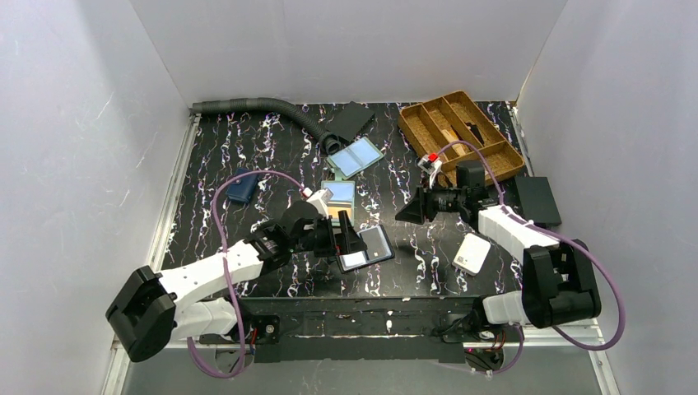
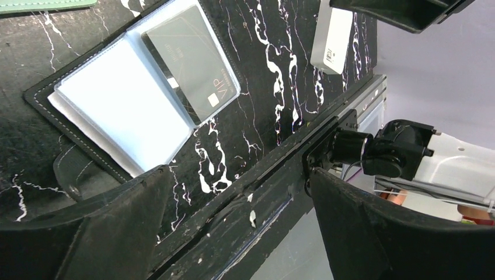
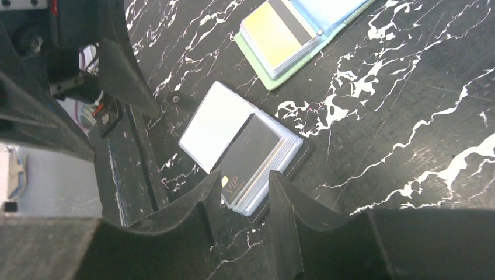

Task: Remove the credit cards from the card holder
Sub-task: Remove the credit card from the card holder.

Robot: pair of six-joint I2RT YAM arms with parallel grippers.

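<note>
Top external view has the grey-green card holder [image 1: 339, 197] lying open near the middle of the desk [image 1: 272, 156], untouched by either arm; an empty pale-blue sleeve [image 1: 340, 192] shows in its far pocket and an orange card [image 3: 268, 35] in its near one. Just near and right of it lies a black holder [image 2: 58, 119], also open; one clear sleeve holds a black-grey card [image 2: 192, 58] with pale lettering on it, and the sleeve beside it looks white. My left fingers [image 2: 122, 227] are spread wide with nothing between them; they hang at the left edge of the black holder, and I cannot tell whether they touch it; from the left wrist the holder lies beyond the tips, and the desk's near rail shows between them. My right fingers [image 3: 292, 221] stand part-way apart and grip nothing; they point left from the right side of the desk, and from the right wrist the black-grey card's corner shows in the gap beyond them; I cannot tell whether the tips touch the holder.

A white box [image 1: 472, 253] sits right of the black holder, near my right arm; a pale blue bifold [image 1: 355, 156] lies farther back; a navy wallet [image 1: 241, 188] lies to the left; a wooden tray [image 1: 461, 136] stands far right.
</note>
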